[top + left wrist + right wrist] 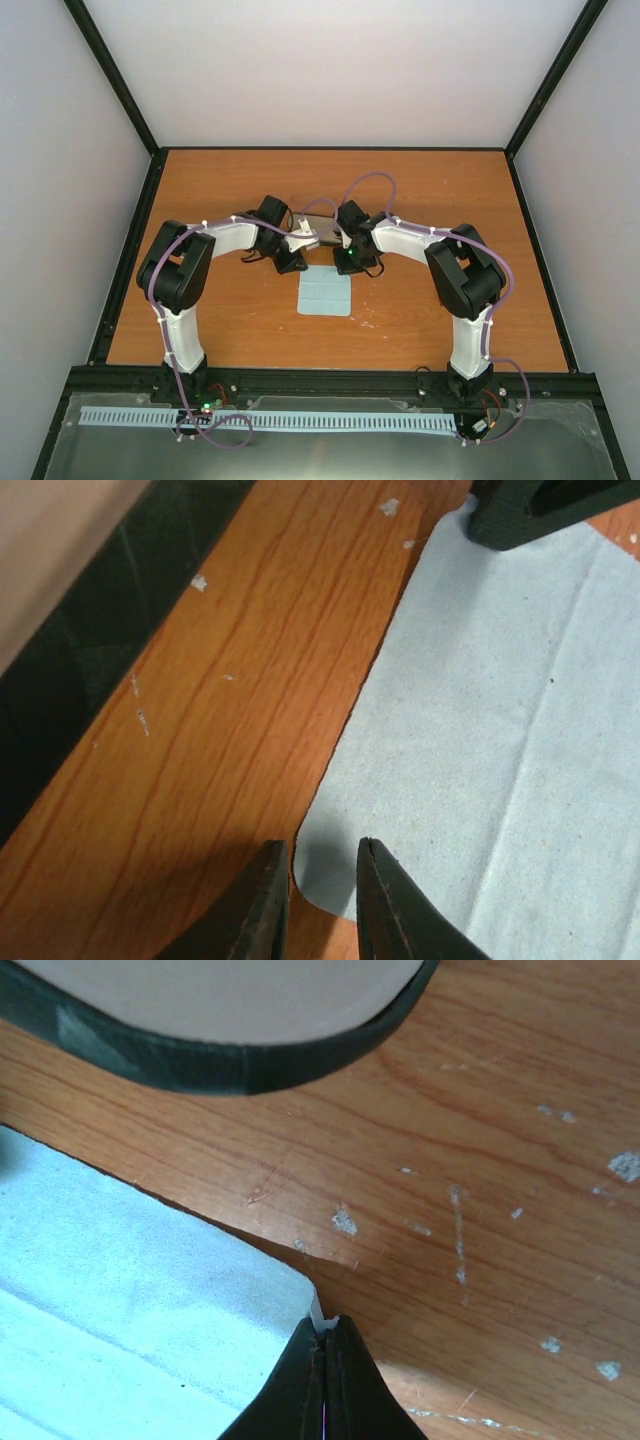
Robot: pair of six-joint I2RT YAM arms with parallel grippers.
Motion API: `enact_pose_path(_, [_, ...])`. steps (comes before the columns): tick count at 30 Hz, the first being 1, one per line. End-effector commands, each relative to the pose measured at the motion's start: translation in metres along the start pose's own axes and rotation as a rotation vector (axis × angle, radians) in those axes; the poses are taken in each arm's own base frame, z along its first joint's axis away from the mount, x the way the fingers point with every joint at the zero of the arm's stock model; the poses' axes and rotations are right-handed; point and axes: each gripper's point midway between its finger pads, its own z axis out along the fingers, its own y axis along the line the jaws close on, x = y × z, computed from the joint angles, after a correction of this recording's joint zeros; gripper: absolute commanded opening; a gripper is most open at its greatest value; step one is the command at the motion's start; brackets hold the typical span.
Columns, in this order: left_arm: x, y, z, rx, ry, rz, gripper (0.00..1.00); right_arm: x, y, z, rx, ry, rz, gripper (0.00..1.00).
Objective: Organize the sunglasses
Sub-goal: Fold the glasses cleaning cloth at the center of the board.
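Sunglasses can't be made out in any view. One pale blue cloth lies mid-tabletop. The right gripper pinches its far-right corner, and the left gripper stands parted over the far-left corner. One case lies beyond.

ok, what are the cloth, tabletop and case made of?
cloth: pale blue and matte, with a fine nap and fold creases; looks like microfibre.
tabletop: orange-brown wood grain, smooth, with pale flecks; probably laminate or veneer, can't tell which.
case: black rim with a slight sheen and a beige lining; possibly leatherette over a hard shell.
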Motion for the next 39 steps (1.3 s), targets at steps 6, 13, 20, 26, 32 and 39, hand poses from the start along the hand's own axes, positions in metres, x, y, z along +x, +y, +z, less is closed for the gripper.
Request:
enact_pose_path(6, [0.002, -0.001, 0.007, 0.006, 0.032, 0.025, 0.01, -0.004, -0.004, -0.007, 0.039, -0.033, 0.003, 0.03])
enact_pose_path(13, [-0.005, 0.000, 0.002, -0.002, 0.018, 0.017, 0.00, -0.010, -0.002, -0.011, 0.029, -0.062, 0.004, 0.03])
enact_pose_path(20, [-0.019, 0.001, -0.007, -0.018, -0.021, 0.015, 0.01, -0.014, 0.002, -0.023, 0.009, -0.111, -0.009, 0.03])
enact_pose_path(26, [-0.025, 0.001, -0.012, -0.024, -0.044, 0.012, 0.01, -0.014, 0.005, -0.031, -0.007, -0.140, -0.022, 0.03])
enact_pose_path(32, [-0.042, 0.000, -0.025, -0.036, -0.095, 0.008, 0.00, -0.008, 0.002, -0.030, -0.001, -0.134, -0.019, 0.03])
enact_pose_path(39, [-0.055, -0.002, -0.038, -0.044, -0.133, 0.019, 0.00, -0.004, 0.000, -0.030, -0.009, -0.150, -0.008, 0.03])
